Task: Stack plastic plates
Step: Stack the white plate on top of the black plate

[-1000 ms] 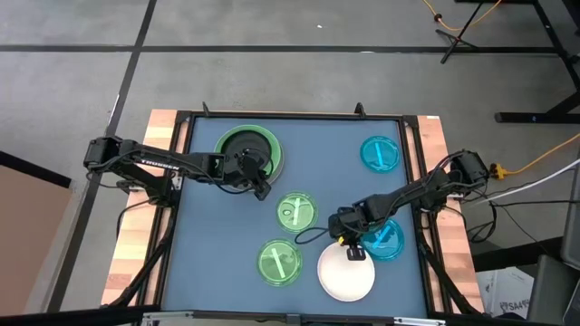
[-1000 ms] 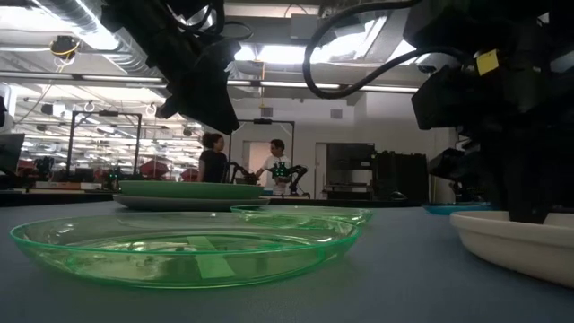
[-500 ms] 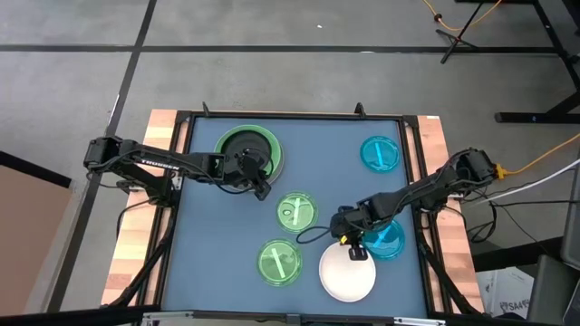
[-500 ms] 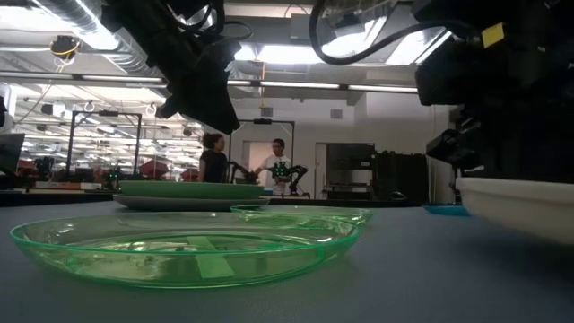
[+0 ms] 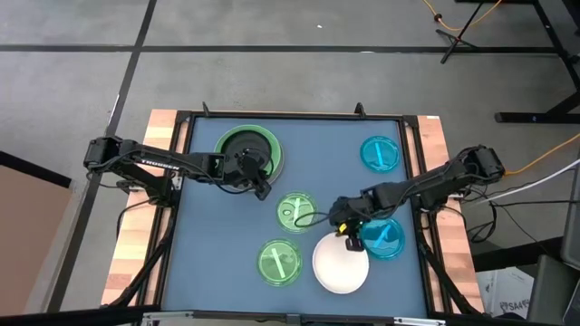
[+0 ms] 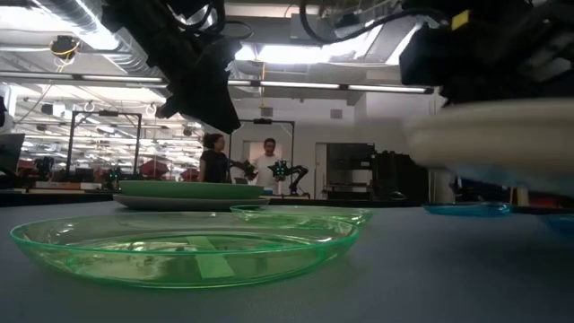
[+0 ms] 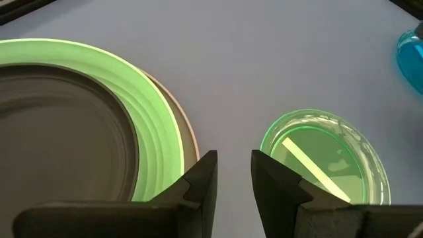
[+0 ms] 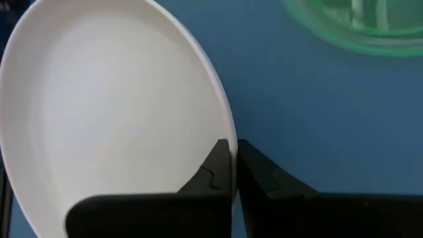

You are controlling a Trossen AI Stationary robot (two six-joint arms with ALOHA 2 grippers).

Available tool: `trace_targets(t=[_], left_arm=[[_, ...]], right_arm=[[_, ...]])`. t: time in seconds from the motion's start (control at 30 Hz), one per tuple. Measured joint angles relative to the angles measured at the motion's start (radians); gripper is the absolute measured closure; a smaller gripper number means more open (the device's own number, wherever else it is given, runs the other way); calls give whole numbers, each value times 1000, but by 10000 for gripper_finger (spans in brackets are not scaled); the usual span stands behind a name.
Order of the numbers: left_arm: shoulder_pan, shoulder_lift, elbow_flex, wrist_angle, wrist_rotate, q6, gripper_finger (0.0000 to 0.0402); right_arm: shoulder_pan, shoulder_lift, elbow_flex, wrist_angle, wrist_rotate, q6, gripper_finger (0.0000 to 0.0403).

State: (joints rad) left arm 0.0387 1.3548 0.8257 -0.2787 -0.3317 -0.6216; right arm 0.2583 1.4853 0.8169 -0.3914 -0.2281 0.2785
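Note:
A stack of a grey, a light green and a black plate (image 5: 248,149) stands at the far left. My left gripper (image 5: 261,187) hovers open and empty by the stack's near right rim (image 7: 188,142). My right gripper (image 5: 350,230) is shut on the white plate (image 5: 340,263), which hangs above the table at the near right (image 6: 493,144). Two small green plates (image 5: 296,211) (image 5: 279,261) lie flat mid-table. One cyan plate (image 5: 380,153) lies at the far right. Another cyan plate (image 5: 387,238) lies beside the white plate. My right gripper pinches the white plate's rim (image 8: 229,147) on its far side between the two fingers, one over the inner face and one on the outside. The fingers slant down from the table's far right. The plate is lifted clear of the table, roughly level.
The table has a raised dark frame (image 5: 290,115) around the blue mat. A cable loops from my right arm over the mat (image 5: 313,220). Bare mat lies between the stack and the far cyan plate. People stand in the room far behind (image 6: 242,161).
My right gripper has risen and gone a little toward the table's far edge, staying shut on the white plate. The plate has left the table and now hangs clear, shifted slightly toward the left.

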Motion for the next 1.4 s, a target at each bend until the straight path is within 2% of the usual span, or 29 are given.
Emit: trace_targets(t=[0.3,0.63,0.87,1.0,1.2,1.4], left_arm=[[0,0,0,87,8,-5,316],[0,0,0,202,-2,-4,316],[3,0,0,246,-54,3,316],[3,0,0,252,-124,3,316],[3,0,0,279,-164,3,316],[6,0,0,306,-253,3,316]], right_arm=[[-167,-73,1,52,45,-24,403],[-347,-77,1,65,130,-25,403],[-442,-77,1,169,149,-25,403],[-495,-77,1,230,156,-25,403],[-545,-76,1,300,244,-25,403],[-578,-76,1,347,274,-25,403]])
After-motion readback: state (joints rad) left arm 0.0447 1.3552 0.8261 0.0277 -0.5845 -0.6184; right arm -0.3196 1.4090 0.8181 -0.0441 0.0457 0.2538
